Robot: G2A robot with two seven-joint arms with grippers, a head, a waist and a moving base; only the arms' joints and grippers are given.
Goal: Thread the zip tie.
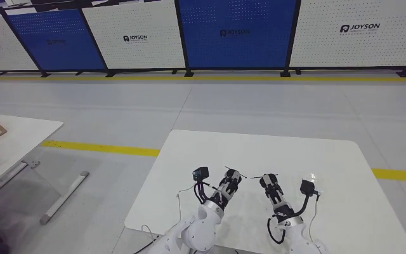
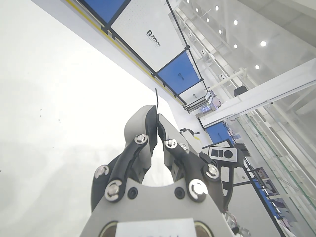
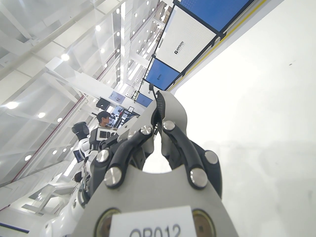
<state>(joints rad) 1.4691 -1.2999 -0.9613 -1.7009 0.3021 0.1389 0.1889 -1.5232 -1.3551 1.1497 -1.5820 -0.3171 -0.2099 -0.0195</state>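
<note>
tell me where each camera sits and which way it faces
top view: above the arms, looking down and forward at the white table and partition panels; both arms show.
left wrist view: on the left wrist, looking along the left gripper, shut on one zip tie.
right wrist view: on the right wrist, looking along the right gripper, shut on another zip tie's head end.
shared: all three show the table and panels.

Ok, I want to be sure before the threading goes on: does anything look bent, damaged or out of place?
Nothing stands out. The left tool and the right tool are each shut on a separate zip tie, whose visible tips look intact. A few dark specks dot the table, nothing more.
</note>
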